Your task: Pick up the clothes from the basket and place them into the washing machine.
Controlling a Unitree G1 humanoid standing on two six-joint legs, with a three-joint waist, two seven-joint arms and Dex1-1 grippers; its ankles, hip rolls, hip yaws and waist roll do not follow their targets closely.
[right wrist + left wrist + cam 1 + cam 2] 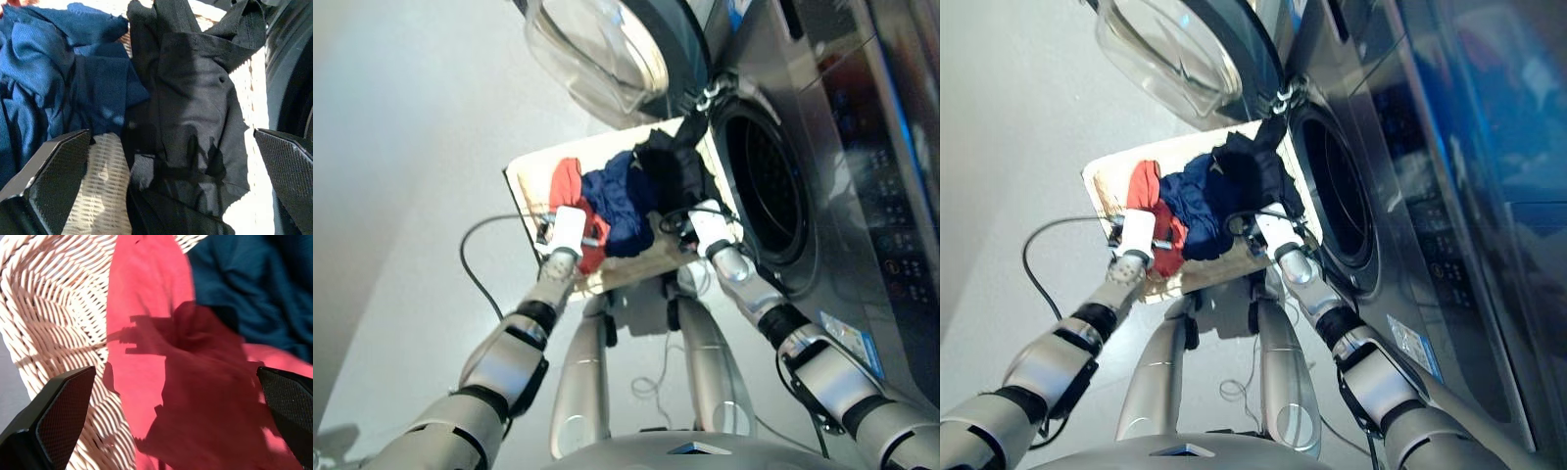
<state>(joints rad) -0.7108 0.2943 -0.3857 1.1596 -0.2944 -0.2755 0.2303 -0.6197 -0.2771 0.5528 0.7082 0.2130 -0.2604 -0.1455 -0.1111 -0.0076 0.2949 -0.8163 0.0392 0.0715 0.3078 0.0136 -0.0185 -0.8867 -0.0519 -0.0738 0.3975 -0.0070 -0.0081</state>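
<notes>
Basket: I see the cream wicker basket (524,181) on the floor in front of the washing machine (862,147), its right end just beside the open porthole.
Red garment: the red-orange garment (570,186) lies at the basket's left end, touching the navy one.
Navy garment: the dark navy garment (622,201) sits in the middle of the basket, between the red and the black.
Black garment: the black garment (674,162) is at the right end, nearest the drum opening, overlapping the navy cloth's edge.
Left tool: my left tool (178,416) hangs over the red-orange garment, fingers (63,416) spread wide, nothing between them; I cannot tell whether the tips touch the cloth.
Right tool: my right tool (171,183) is over the black garment, fingers (54,181) spread wide and holding nothing, with the machine's dark rim just beside it.
Door: the glass bowl door (597,49) stands swung open, beyond the basket's far side.
Drum: the porthole (764,186) is open; I see no clothes inside.
Cable: a dark cable (475,259) loops on the floor by my left arm.
</notes>
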